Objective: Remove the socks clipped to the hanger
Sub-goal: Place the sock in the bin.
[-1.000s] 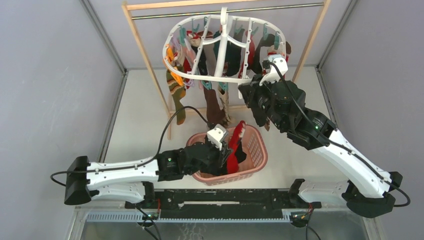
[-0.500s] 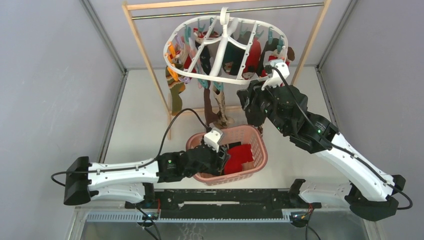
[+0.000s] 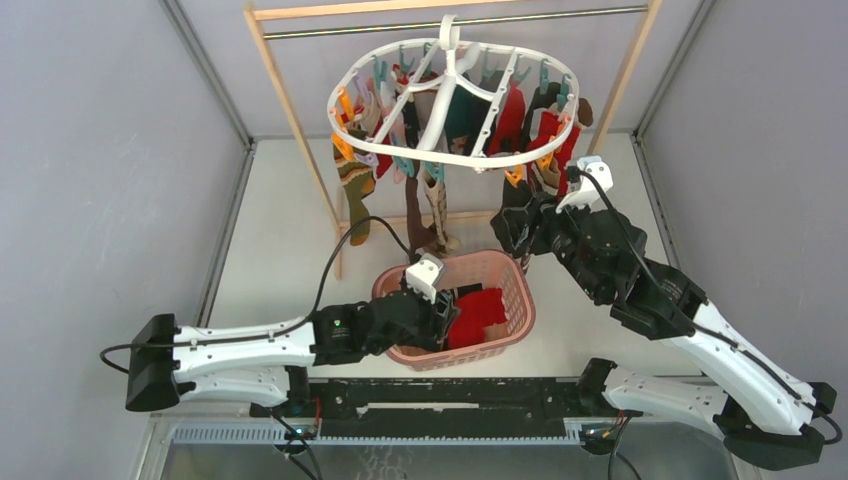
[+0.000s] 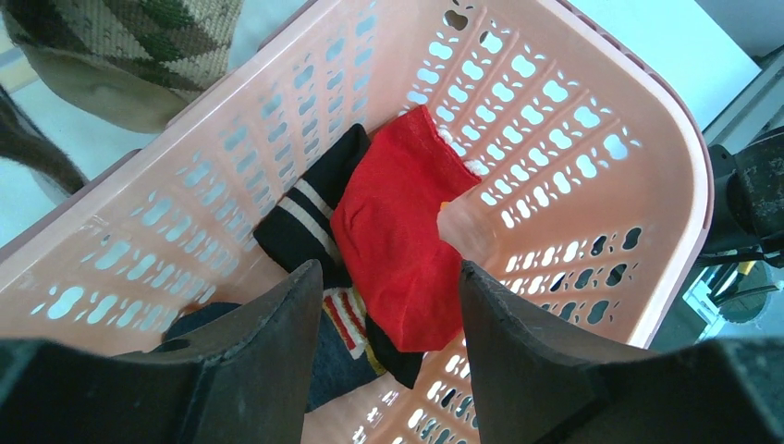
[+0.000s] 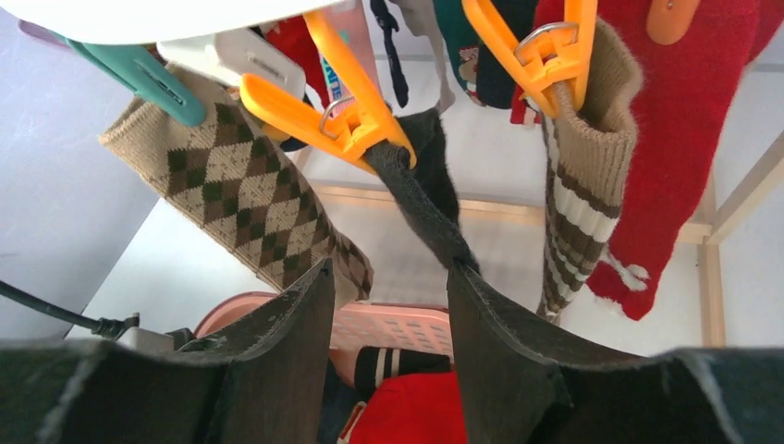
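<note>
The white oval hanger [image 3: 452,160] hangs from the rail with several socks clipped under it. My right gripper [image 3: 508,232] is below its right front edge, open. In the right wrist view a black sock [image 5: 421,199] hangs from an orange clip [image 5: 361,125], and its lower end lies against the tip of one finger [image 5: 518,351] of the right gripper [image 5: 390,287]. An argyle sock [image 5: 250,190] and a striped brown sock [image 5: 578,213] hang beside it. My left gripper [image 4: 388,273] is open over the basket, above a loose red sock [image 4: 398,231].
The pink lattice basket [image 3: 518,295] stands on the table between the arms and holds red, black striped and navy socks. The wooden-framed rail [image 3: 298,130] carries the hanger, and its posts stand left and right of it. Grey walls close in both sides.
My left gripper opened and the red sock dropped into the basket. My right gripper opened and drew back down to the right; the hanger swung back to level.
</note>
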Motion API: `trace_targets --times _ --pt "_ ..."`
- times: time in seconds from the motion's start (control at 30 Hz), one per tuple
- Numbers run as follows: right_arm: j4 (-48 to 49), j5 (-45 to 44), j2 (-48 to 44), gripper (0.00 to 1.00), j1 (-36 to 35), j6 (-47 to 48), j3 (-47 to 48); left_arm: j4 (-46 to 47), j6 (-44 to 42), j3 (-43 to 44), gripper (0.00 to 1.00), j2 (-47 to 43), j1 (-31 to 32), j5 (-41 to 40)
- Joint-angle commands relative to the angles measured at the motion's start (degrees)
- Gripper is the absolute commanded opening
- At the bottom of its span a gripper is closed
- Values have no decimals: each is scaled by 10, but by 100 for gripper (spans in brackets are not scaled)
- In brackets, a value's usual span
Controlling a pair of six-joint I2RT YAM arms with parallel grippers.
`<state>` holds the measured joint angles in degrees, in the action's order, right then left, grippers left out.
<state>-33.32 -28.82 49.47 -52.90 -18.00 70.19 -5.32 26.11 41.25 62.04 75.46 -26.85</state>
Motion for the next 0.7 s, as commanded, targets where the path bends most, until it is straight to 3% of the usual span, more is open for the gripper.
trace_targets --times 0.0,0.4,0.5,0.67 --pt "10 -33 6 56 1 -1 -1 8 7 -6 60 -16 -1 -9" --pt "-7 -99 -2 60 2 -4 -27 5 6 -11 65 -29 -1 -12" --pt "0 -84 -10 68 11 -2 -44 5 6 -10 66 -29 -1 -12" --pt "29 -19 -13 69 53 2 -71 4 6 -10 69 -31 -1 -11"
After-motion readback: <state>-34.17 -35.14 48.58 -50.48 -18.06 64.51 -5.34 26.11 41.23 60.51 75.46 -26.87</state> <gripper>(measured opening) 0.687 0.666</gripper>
